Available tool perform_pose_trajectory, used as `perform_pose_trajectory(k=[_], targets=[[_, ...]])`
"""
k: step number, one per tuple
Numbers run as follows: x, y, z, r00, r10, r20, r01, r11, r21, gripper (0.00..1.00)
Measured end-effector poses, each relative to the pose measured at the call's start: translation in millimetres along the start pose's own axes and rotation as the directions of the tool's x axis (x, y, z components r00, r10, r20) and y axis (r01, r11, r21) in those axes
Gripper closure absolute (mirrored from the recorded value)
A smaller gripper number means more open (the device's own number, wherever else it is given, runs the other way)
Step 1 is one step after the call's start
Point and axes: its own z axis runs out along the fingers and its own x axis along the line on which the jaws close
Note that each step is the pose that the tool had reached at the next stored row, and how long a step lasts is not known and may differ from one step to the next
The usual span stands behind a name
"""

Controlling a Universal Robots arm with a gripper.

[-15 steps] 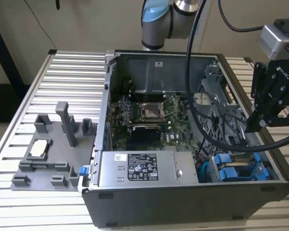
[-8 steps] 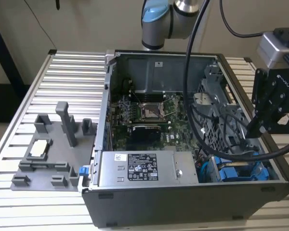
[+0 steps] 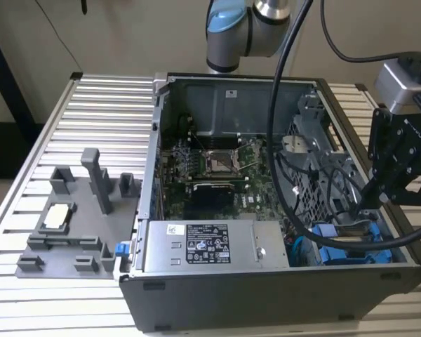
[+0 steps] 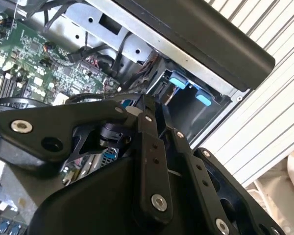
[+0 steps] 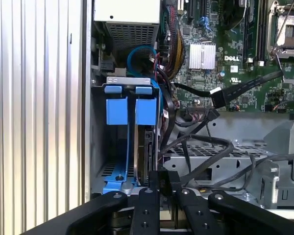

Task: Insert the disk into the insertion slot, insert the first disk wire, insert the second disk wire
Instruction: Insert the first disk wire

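Exterior view: an open computer case (image 3: 224, 298) sits on a slatted aluminium table (image 3: 105, 105). The black gripper (image 3: 370, 201) hangs over the case's near corner on the exterior view's right, with its tips down inside. The disk (image 3: 352, 247) lies in that same corner, its blue carrier showing, and black cables (image 3: 314, 210) loop just above it. The power supply (image 3: 203, 246) runs along the case's near edge and the motherboard (image 3: 210, 165) sits mid-case. A grey parts fixture (image 3: 70, 217) stands on the table just beside the case, toward the exterior view's left.

Second wrist view: the gripper's linkage covers the foreground and hides its tips, so the grip cannot be told here. Past it is the insertion slot (image 4: 186, 108) at the case's edge wall, with two blue tabs (image 4: 179, 81) at its mouth. The motherboard (image 4: 34, 58) lies beyond.

First wrist view: the disk (image 5: 149, 147) stands edge-on inside the insertion slot (image 5: 112, 149), with a blue rail alongside and blue tabs (image 5: 116, 110) at the far end. The fingers (image 5: 146, 210) are drawn nearly together and pinch a black plug (image 5: 164, 180) right at the disk's near end. The plug looks to be touching the disk. A loose flat cable connector (image 5: 219, 96) lies over the motherboard.
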Motion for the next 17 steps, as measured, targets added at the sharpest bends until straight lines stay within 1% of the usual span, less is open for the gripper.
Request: perform_pose_trajectory(k=[5,6,8,10,14,17], targets=[[0.1,0.0,0.5,1.0,0.0,0.0003,0.0,1.0,0.0002,0.81],[0.2,0.1,1.4,1.0,0.0,0.0003,0.0,1.0,0.0025,0.81],[0.4,0.2,3.7,1.0,0.0,0.0,0.0,0.9999,0.0119,0.81],[0.9,0.1,6.8,1.0,-0.001,0.0,0.001,0.9998,0.0177,0.81],[2.4,0.5,13.3,1.0,-0.001,0.0,0.001,0.9998,0.0184,0.81],[2.6,2.1,16.8,1.0,-0.001,-0.0003,0.001,0.9998,0.0188,0.81]])
